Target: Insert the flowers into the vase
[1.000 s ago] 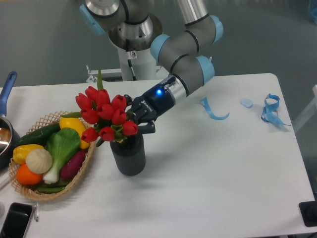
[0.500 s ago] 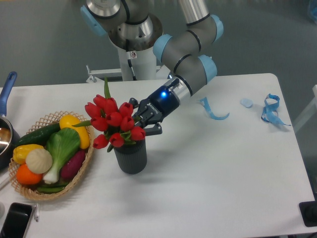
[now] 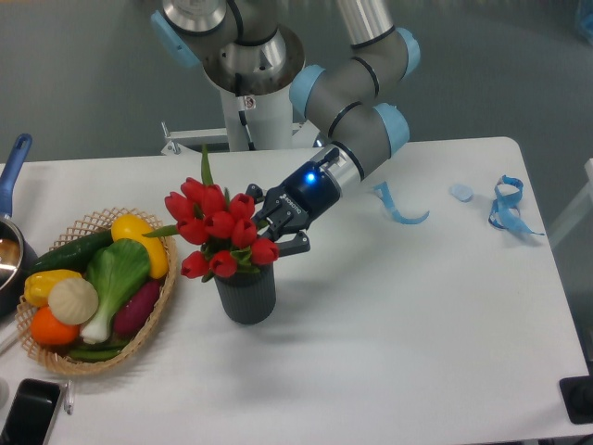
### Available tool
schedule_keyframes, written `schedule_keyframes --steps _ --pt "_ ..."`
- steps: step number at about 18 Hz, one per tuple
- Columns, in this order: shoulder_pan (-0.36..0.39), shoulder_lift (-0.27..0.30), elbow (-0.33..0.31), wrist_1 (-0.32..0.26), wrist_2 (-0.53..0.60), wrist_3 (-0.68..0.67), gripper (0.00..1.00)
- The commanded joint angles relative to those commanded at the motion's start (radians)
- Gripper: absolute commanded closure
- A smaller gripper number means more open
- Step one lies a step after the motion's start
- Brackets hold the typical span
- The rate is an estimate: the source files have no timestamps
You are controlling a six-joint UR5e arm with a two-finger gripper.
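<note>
On my feed the flowers (image 3: 220, 234) sit with their stems down in the mouth of the vase (image 3: 246, 295); the red buds spread wider than the vase rim and lean a little toward the left edge of the tabletop (image 3: 398, 324). One green leaf stands up above the bunch. The vase is upright, left of the tabletop's centre and nearer the front edge than the back.

The gripper (image 3: 281, 232) comes in from the right at a slant, its black fingers right against the right side of the bunch, just above the vase rim. The fingers look closed to a narrow gap around the stems, but the buds hide the contact, so I cannot tell whether it grips them. A blue light shows on the wrist behind it.

By the left edge, just beside the vase, lies a wicker basket (image 3: 157, 311) with toy vegetables (image 3: 102, 278) in it. A dark phone (image 3: 28, 413) lies at the front left corner. A pan with a blue handle (image 3: 14, 167) pokes in at the left edge. Toward the back right corner lie a blue ribbon strip (image 3: 398, 209) and a tangled blue ribbon (image 3: 508, 206), well apart from the vase.
</note>
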Motion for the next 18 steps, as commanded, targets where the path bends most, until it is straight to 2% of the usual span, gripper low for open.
schedule_keyframes --steps 1,5,7,12,14,18 --pt "0.0 0.0 0.0 0.002 0.0 0.002 0.27" --pt "0.0 0.0 0.0 0.002 0.002 0.051 0.0" --pt "0.0 0.0 0.0 0.008 0.008 0.06 0.0" --pt "0.018 0.028 0.003 0.008 0.159 0.092 0.0" --pt "0.034 0.055 0.003 0.005 0.188 0.091 0.0" --pt "0.096 0.126 0.02 0.003 0.328 0.063 0.0"
